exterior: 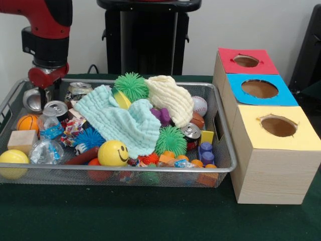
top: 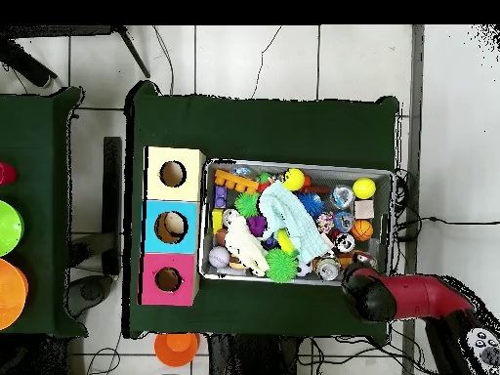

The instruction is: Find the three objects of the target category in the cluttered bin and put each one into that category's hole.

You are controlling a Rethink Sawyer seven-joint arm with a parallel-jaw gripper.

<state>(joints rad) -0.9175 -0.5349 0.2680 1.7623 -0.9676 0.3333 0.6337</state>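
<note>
The wire mesh bin [exterior: 220,165] sits on the green table [exterior: 125,216] beside a wooden box with 3 holes: red [exterior: 246,61], blue [exterior: 259,89] and yellow [exterior: 278,126]. The gripper [exterior: 44,88] hangs over the bin's far corner, by a soda can [exterior: 55,108]; whether it is open or closed cannot be told. Inside the bin lie a mint cloth [exterior: 120,120], cream cloth [exterior: 170,98], yellow smiley ball [exterior: 113,153], green spiky ball [exterior: 132,85], baseball [exterior: 199,105] and small basketball [exterior: 27,123].

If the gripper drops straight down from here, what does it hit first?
Probably the silver can in the bin's corner, right under the gripper; depth is uncertain, so it may land beside it.
</note>
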